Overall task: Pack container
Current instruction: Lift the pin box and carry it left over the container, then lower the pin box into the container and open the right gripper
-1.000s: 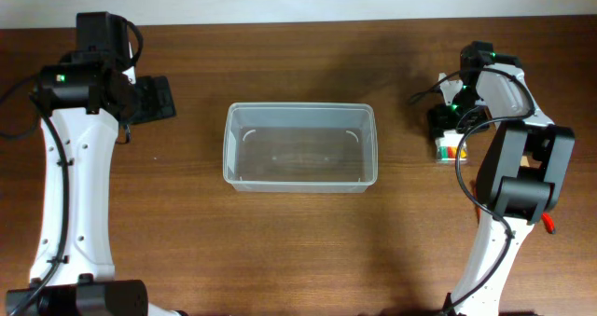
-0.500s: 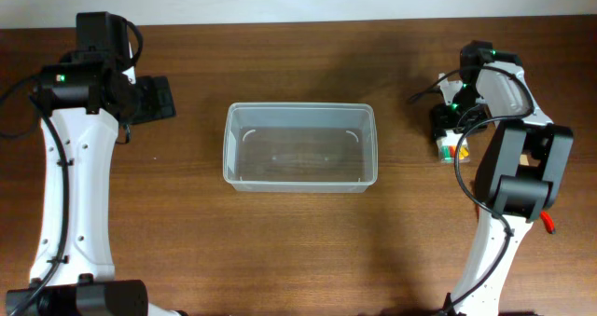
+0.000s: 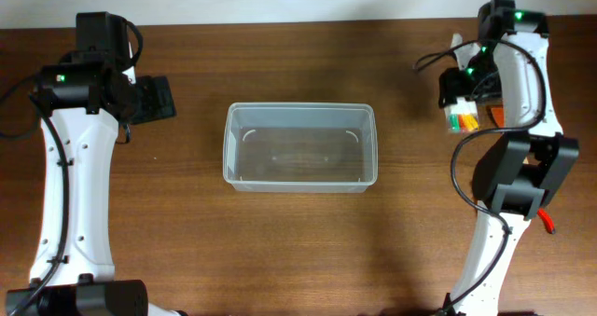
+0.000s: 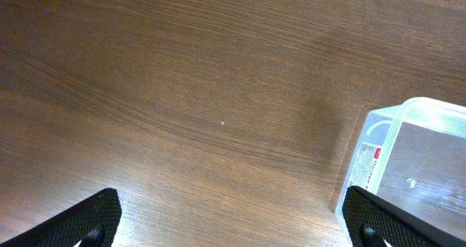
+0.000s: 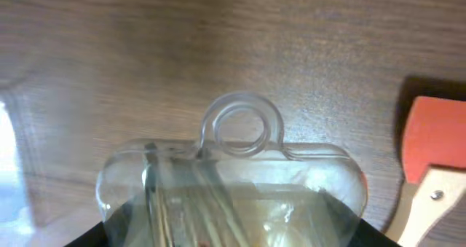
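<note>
The container [image 3: 299, 146], a clear rectangular bin with a rim, sits empty mid-table; its near corner [image 4: 411, 167] shows at the right of the left wrist view. My left gripper [image 3: 154, 100] hangs open to the left of the bin, over bare wood, with black fingertips [image 4: 95, 219] wide apart. At the back right my right gripper [image 3: 457, 94] is shut on a small clear case [image 3: 460, 118] of coloured bits. In the right wrist view the case [image 5: 233, 189], with a ring loop on top, fills the space between the jaws.
An orange-red flat piece on a pale wooden handle [image 5: 431, 152] lies on the table just right of the held case. A small red object [image 3: 548, 225] pokes out beside the right arm's base. The table's far edge runs close behind both arms.
The right gripper has closed a little on the small clear case and carried it up and toward the table's back edge. The left arm and the bin have not moved.
</note>
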{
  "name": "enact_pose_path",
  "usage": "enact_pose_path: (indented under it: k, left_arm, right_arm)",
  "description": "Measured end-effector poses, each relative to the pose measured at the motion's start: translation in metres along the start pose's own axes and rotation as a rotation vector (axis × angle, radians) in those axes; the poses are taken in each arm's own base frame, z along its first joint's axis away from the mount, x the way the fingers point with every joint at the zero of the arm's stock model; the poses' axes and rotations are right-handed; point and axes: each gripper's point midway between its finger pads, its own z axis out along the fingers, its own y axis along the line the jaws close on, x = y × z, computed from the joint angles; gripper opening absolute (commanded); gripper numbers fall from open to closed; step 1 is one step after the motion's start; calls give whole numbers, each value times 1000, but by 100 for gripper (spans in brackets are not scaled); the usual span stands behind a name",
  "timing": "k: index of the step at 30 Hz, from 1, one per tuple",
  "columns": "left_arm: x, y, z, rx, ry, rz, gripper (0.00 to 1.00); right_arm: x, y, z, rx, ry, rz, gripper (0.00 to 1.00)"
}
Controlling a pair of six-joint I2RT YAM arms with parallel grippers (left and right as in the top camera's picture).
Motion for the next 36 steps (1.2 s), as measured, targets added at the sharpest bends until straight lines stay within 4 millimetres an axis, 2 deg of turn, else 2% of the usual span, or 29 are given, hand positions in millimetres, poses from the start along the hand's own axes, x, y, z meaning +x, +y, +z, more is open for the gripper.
enact_pose_path:
  k: [4,7,11,24,32,36]
  left_arm:
    - [0,0,0,0,0,0,99]
    - [0,0,0,0,0,0,99]
    - [0,0,0,0,0,0,99]
    - [0,0,0,0,0,0,99]
    - [0,0,0,0,0,0,99]
    - [1,0,0,-1,3,1,99]
  right_arm:
    - [-6,22,-23,-13,-25,-40,62]
    - [-8,56,-34,-30,-22,-106,62]
    - [-7,110,-35,-51,2,-217,62]
    - [23,269,-51,-82,-7,-601,62]
    - [34,331,-50,-95,-59,-828,62]
    - [36,341,-49,-98,-68,-880,62]
